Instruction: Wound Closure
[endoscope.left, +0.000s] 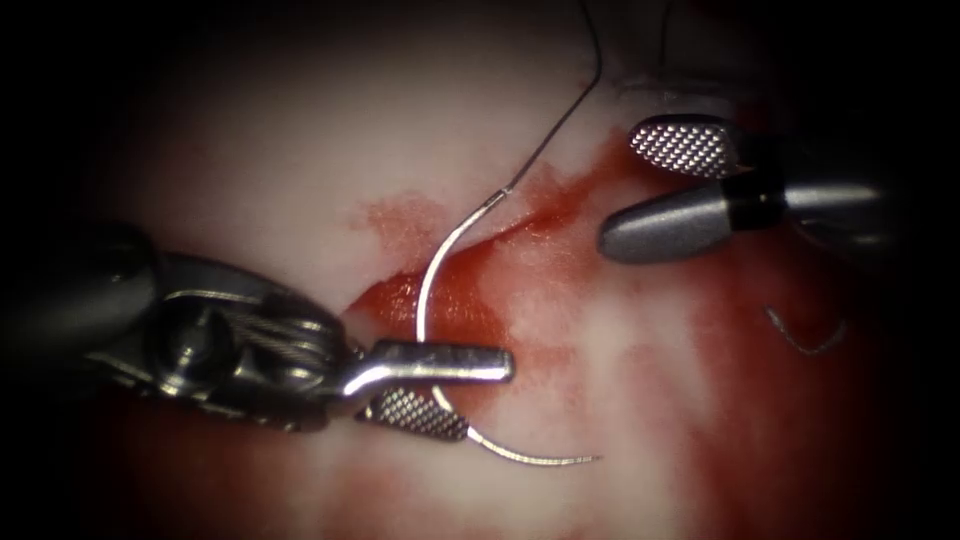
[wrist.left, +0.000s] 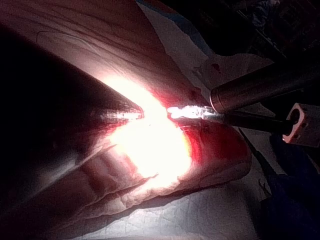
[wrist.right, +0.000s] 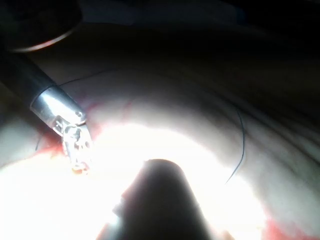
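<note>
Low in the endoscope view, left of centre, the left arm's tool (endoscope.left: 450, 390) has its jaws parted around the curved needle (endoscope.left: 425, 300), about the middle of its curve. From the jaws, the needle's sharp end sweeps down and to the right, lying free above the tissue (endoscope.left: 280, 160) with its tip near the lower centre of the frame. The other half arcs upward across the cut (endoscope.left: 400, 295) to the swaged end, where the dark thread (endoscope.left: 565, 110) joins it; no part of the needle is buried in the tissue as far as the frame shows. The thread runs on up and right to the top edge of the frame. Red fluid (endoscope.left: 540, 240) pools along the cut and spreads over the tissue to its right.

At the upper right of the same view, the right arm's tool (endoscope.left: 645, 195) hangs with its jaws spread apart, holding nothing. A short cut end of thread (endoscope.left: 805, 340) lies on the tissue at the right, below that tool.

The right wrist view shows the thread (wrist.right: 240, 145) lying over the pale tissue (wrist.right: 200, 100), and the left arm's tool (wrist.right: 75, 145).
</note>
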